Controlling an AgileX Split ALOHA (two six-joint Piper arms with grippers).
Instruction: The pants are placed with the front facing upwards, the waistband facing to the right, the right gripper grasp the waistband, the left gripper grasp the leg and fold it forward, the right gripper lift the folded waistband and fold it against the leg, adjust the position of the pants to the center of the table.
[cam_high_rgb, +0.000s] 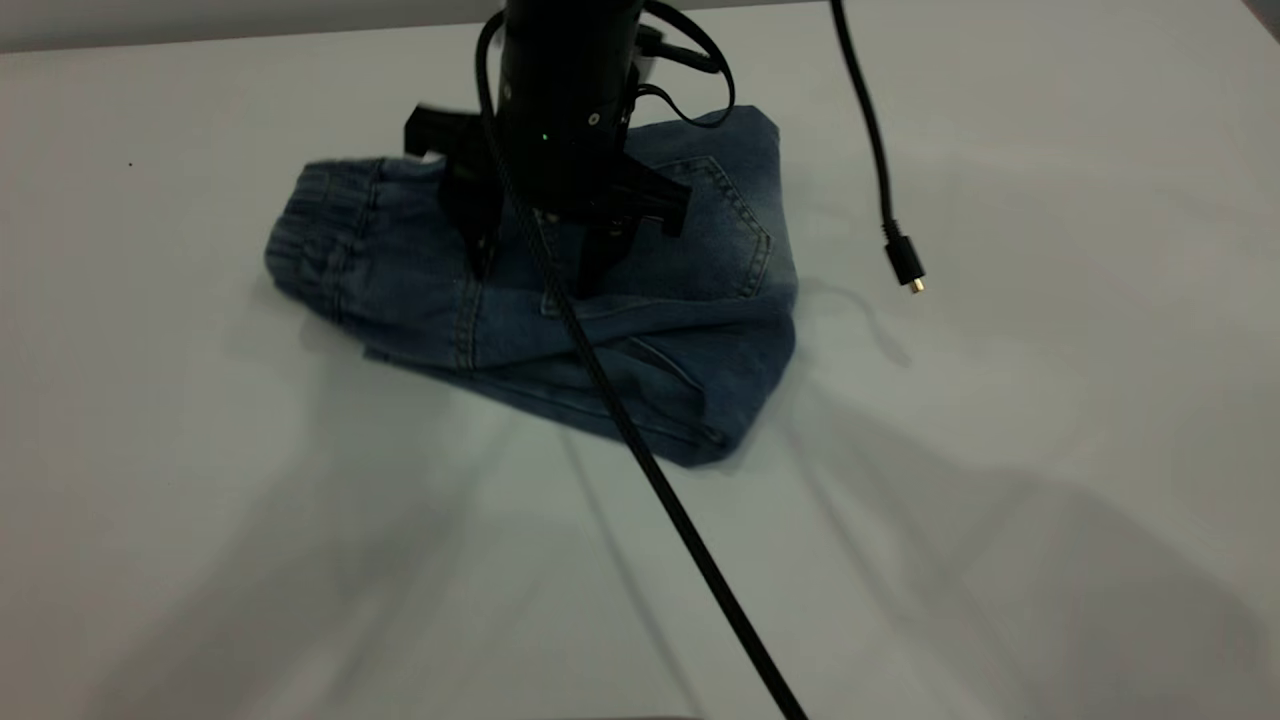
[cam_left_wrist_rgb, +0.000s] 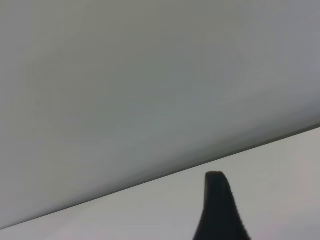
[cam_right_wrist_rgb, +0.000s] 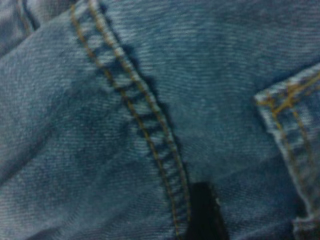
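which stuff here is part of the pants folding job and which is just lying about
Part of the job:
folded blue denim pants
gathered waistband
right gripper, jaws closed on the pants
left gripper, away from the pants
white table

Lying about:
loose black cable with gold plug

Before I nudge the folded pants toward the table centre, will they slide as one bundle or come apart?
The pants are soft denim folded in loose layers, so a push probably bunches the top layer first. The white table looks smooth, so they may slide. The right tool gripping the denim from above should help keep the layers together.
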